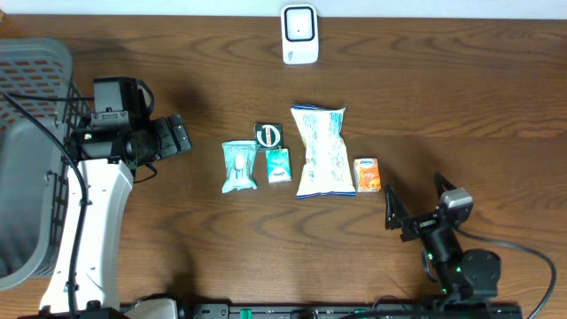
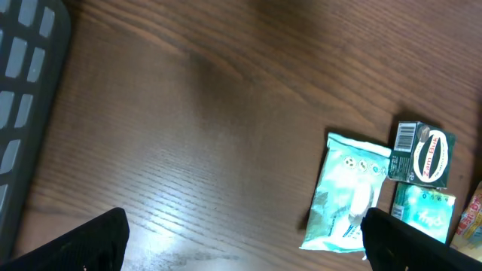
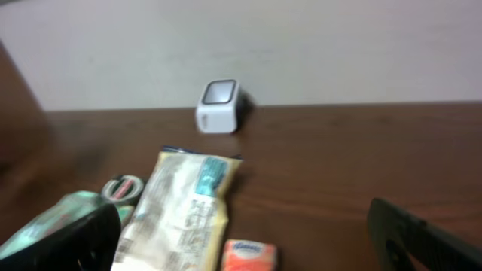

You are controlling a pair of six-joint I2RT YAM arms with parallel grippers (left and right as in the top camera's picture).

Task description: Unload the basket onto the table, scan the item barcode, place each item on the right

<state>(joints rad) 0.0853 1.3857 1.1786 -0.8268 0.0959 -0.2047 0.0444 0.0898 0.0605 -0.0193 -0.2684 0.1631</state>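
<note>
Ahead of the right gripper (image 3: 245,241), whose jaws are fully spread and empty, the orange carton (image 3: 248,255) is the nearest item. The snack bag (image 3: 184,214) lies beside the carton to the left, and the scanner (image 3: 218,106) stands well beyond both.

The carton should be light and stiff: take it across its narrow sides and leave the barcode face uncovered. The bag is probably soft, slippery film, so pinch a sealed edge.

The left gripper (image 1: 177,135) is likewise wide open and empty. The teal pouch (image 1: 238,167) lies near it, ahead and to one side.
</note>
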